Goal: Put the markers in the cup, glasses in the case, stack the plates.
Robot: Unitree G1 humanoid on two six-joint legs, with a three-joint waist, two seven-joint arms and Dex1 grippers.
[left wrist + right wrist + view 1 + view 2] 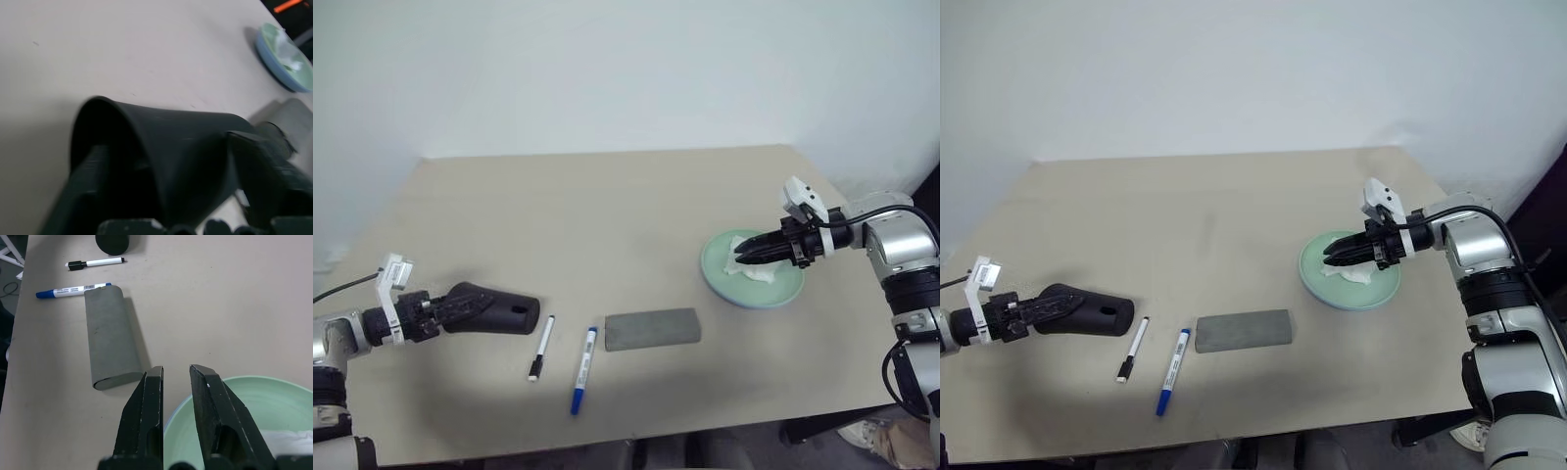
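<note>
A: Left gripper [460,309] status?
B: Clamped on the cup [499,311], one finger inside, cup lying over the beige table [597,225].
A: Right gripper [175,373]?
B: Fingers slightly parted, empty, over the stacked plates [783,294]; white wall [626,69] beyond.

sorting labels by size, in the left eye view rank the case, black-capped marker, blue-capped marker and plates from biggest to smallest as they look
1. plates, stacked
2. case
3. blue-capped marker
4. black-capped marker

Both markers lie about equally near, so that order seems safe.
</note>
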